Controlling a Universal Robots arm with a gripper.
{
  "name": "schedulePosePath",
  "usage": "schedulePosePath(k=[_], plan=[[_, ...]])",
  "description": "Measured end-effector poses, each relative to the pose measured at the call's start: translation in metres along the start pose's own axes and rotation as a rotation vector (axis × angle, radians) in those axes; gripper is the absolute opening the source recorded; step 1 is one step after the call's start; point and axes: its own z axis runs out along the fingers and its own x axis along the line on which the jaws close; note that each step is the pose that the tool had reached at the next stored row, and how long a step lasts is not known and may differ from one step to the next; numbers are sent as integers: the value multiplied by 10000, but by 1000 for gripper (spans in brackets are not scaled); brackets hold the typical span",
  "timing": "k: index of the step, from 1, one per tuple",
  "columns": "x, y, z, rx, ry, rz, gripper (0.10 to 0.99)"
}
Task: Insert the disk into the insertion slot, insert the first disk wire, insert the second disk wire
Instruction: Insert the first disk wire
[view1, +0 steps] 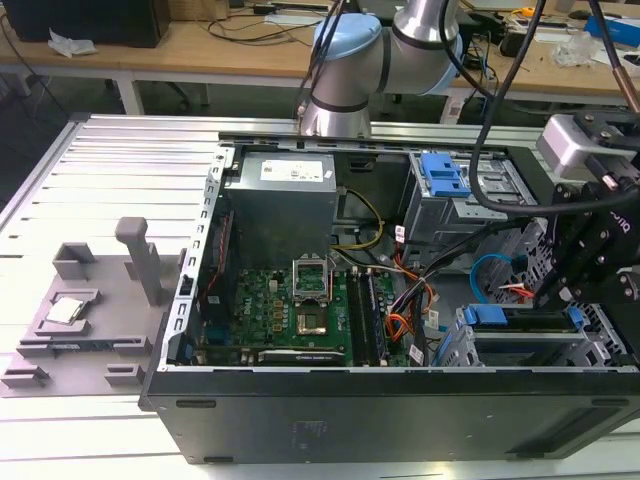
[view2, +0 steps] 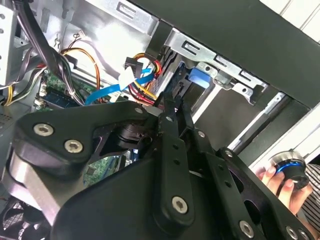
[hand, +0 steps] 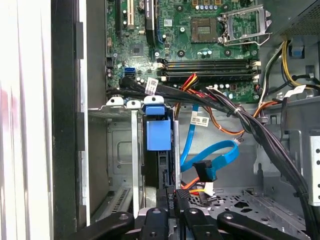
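The disk (view1: 520, 327), silver-grey in a bright blue carrier, lies in the insertion slot (view1: 600, 345) of the silver cage at the case's corner on the exterior view's right. The first wrist view sees it edge-on, by its blue tab (hand: 159, 134). My gripper (hand: 175, 199) is at the disk's rear edge, fingers close together on the dark connector of the first disk wire (hand: 192, 185), a red-orange bundle, also in the second wrist view (view2: 144, 91). The second disk wire (hand: 216, 154), light blue, loops free beside it, its dark connector (hand: 205, 173) hanging loose.
The case wall (hand: 65, 125) runs close beside the slot. Thick black cables (hand: 250, 125) cross above the cage. A taller grey cage with a blue latch (view1: 445, 175) stands behind. Motherboard (view1: 290, 310) fills the case middle. A person's hand (view2: 277, 180) holds a round button outside the case.
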Motion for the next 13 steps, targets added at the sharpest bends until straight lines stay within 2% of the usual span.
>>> schedulePosePath(k=[13], plan=[[-5,-61,89,0,-1,0,184]])
